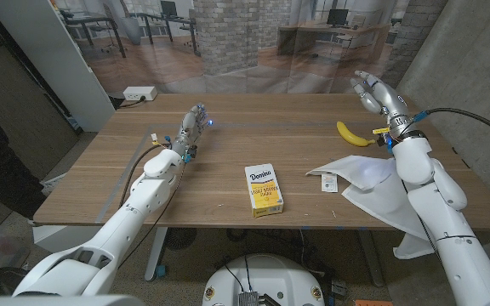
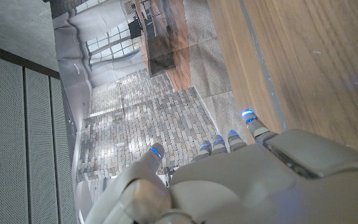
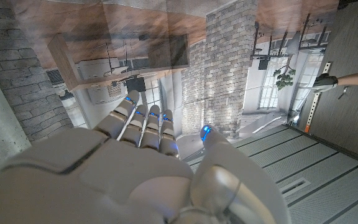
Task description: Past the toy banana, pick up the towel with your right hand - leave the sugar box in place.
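Right hand (image 1: 374, 92) raised, fingers spread, holding nothing, above yellow toy banana (image 1: 352, 135); descending carelessly risks knocking it, or dragging white cloth towel (image 1: 373, 183) into yellow-white sugar box (image 1: 264, 189).

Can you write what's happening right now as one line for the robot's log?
right hand: raised, empty | left hand: empty | towel: on table | banana: beyond towel | sugar box: untouched

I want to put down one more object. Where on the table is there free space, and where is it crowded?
Bare wood lies between the left hand and the sugar box, and along the far edge from that hand to the toy banana. It is crowded on the right, where the towel spreads under the right arm below the raised right hand.
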`<state>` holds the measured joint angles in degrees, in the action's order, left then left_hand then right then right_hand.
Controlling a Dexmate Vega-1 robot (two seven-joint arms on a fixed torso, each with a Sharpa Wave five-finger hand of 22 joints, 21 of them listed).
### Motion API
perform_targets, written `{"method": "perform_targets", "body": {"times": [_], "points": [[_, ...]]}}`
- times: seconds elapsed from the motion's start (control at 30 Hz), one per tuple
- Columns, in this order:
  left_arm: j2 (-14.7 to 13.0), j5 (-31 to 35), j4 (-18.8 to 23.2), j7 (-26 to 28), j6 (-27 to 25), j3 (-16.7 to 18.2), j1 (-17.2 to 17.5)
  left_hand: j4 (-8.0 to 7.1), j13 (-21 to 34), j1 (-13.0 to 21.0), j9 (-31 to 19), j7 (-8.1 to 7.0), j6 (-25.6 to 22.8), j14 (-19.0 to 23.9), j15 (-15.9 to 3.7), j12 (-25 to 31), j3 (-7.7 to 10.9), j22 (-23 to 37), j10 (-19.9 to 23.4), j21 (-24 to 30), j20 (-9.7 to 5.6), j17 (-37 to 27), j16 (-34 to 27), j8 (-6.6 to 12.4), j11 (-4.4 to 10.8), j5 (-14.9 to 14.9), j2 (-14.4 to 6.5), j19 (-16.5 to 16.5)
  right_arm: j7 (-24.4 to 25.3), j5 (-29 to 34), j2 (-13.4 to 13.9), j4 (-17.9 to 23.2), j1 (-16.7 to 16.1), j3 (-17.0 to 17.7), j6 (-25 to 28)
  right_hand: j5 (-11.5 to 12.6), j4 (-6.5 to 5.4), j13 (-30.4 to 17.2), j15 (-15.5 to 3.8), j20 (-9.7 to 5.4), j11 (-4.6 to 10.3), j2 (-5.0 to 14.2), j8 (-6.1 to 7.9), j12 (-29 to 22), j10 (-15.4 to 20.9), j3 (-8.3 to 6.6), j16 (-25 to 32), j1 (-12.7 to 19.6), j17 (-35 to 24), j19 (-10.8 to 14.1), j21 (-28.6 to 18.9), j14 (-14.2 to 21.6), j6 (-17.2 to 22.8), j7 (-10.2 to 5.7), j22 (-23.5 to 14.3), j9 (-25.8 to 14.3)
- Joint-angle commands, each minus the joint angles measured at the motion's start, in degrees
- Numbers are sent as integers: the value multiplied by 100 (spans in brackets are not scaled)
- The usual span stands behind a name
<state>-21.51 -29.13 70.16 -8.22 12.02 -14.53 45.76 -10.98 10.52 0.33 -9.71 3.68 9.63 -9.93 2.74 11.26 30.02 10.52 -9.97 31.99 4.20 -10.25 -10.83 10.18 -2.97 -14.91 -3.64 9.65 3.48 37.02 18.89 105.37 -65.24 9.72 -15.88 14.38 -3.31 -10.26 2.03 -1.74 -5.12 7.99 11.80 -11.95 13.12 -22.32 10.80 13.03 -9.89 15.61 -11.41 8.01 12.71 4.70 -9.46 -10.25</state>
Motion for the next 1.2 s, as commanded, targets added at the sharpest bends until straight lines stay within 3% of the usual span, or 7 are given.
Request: {"method": "perform_targets", "body": {"times": [0.03,0.77,1.2], "points": [[4,3,34,13,-22,-21,14,13,11,7,-24,-2,501,-843,12,25,6,14,-530,-17,39,-22,-27,26,-40,-49,-665,403,-126,183,80,261,-230,158,111,-1,32,-33,8,5,-3,-5,-23,31,51,-41,0,51,-6,58,2,45,52,15,-23,-27],[3,1,27,6,-23,-34,13,12,11,7,-25,-4,479,-835,17,27,8,15,-520,-32,33,-21,-27,30,-43,-53,-667,378,-412,708,205,704,-565,350,418,-13,107,-34,7,22,12,-42,-32,43,77,-67,-8,105,-2,102,0,71,79,3,-22,-29],[22,7,7,-11,-15,-43,5,11,11,7,-26,-3,474,-833,16,26,10,16,-521,-45,33,-22,-26,29,-30,-55,-669,372,-571,1034,206,950,-735,439,643,-23,210,-34,8,68,13,-70,-36,44,126,-101,-2,192,4,156,-5,132,110,-9,-21,-29]]}}
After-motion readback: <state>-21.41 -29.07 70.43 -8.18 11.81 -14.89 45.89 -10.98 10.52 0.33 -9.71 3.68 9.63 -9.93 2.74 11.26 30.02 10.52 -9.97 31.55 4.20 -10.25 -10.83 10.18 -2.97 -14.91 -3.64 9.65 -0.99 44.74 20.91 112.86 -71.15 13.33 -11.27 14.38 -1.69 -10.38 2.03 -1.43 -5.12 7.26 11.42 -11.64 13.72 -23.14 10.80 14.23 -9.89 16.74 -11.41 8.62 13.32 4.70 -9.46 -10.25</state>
